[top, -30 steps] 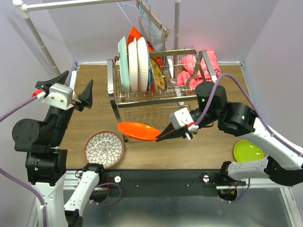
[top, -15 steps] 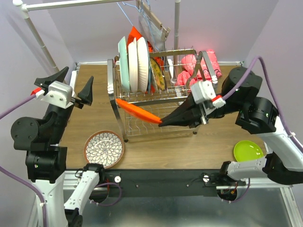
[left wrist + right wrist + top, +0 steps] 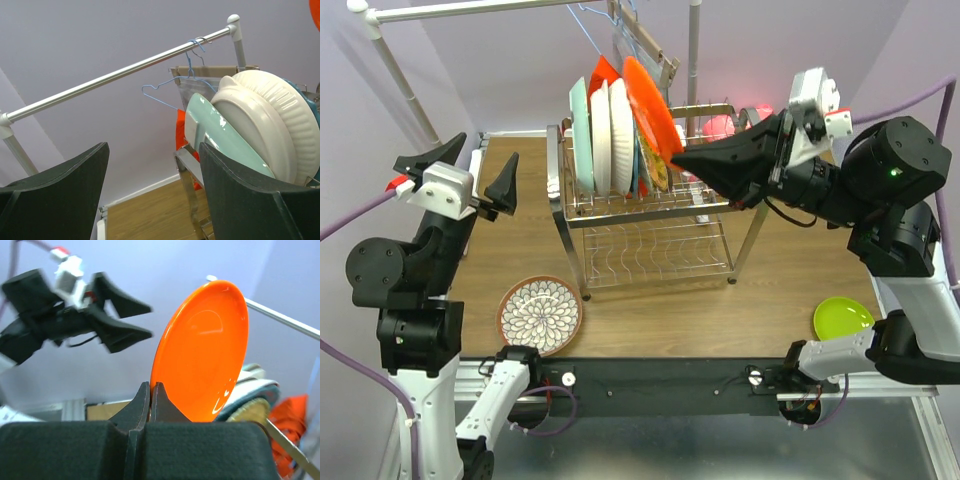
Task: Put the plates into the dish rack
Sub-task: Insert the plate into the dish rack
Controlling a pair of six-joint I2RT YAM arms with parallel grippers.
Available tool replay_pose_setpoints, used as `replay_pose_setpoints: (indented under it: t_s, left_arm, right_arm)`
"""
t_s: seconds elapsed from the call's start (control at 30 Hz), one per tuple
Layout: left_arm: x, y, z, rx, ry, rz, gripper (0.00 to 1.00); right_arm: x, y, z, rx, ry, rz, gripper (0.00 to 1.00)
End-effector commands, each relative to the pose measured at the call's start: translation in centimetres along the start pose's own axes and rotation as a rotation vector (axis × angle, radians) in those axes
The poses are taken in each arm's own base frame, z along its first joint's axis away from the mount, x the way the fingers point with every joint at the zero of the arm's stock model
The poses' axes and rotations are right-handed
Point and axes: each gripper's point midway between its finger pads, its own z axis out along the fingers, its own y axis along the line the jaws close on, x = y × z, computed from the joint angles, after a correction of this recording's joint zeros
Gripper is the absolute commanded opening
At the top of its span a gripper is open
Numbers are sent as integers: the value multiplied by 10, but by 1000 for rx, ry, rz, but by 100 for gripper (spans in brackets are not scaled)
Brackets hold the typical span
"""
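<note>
The right gripper [image 3: 677, 157] pinches the orange plate [image 3: 648, 100] by its rim, upright over the dish rack [image 3: 620, 208] — best lowered straight, edge first, into a free slot. The left gripper [image 3: 483, 160] hangs wide open, well apart.

An orange plate [image 3: 650, 105], pinched at its lower rim in my right gripper [image 3: 676, 157], stands on edge above the chrome dish rack [image 3: 620, 212]. It tilts just beside the mint plate [image 3: 581, 130] and white plates [image 3: 610, 135], which stand upright in the upper slots. A brown-and-white floral plate [image 3: 540, 314] and a lime green plate [image 3: 845, 318] lie flat on the table [image 3: 790, 270], well apart.
</note>
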Motion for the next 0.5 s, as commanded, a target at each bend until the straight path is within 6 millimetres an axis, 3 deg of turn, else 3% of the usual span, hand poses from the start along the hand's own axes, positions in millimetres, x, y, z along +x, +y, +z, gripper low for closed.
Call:
replay_pose_setpoints:
  t_s: [0.0,0.2,0.43,0.47]
  left_arm:
    - [2,3,5,-16,-7,-9,82]
    - [10,3,5,-20,4,-18,82]
    - [21,1,0,-28,13,-27,82]
    - [21,0,0,-28,13,-27,82]
  right_arm:
    - [-9,-69,-11,375,-47,93,1]
    - [11,-112,-25,588,-54,251,1]
    - [51,-141,-29,628,-27,448,0]
    - [57,-155,-34,661,-25,461,1]
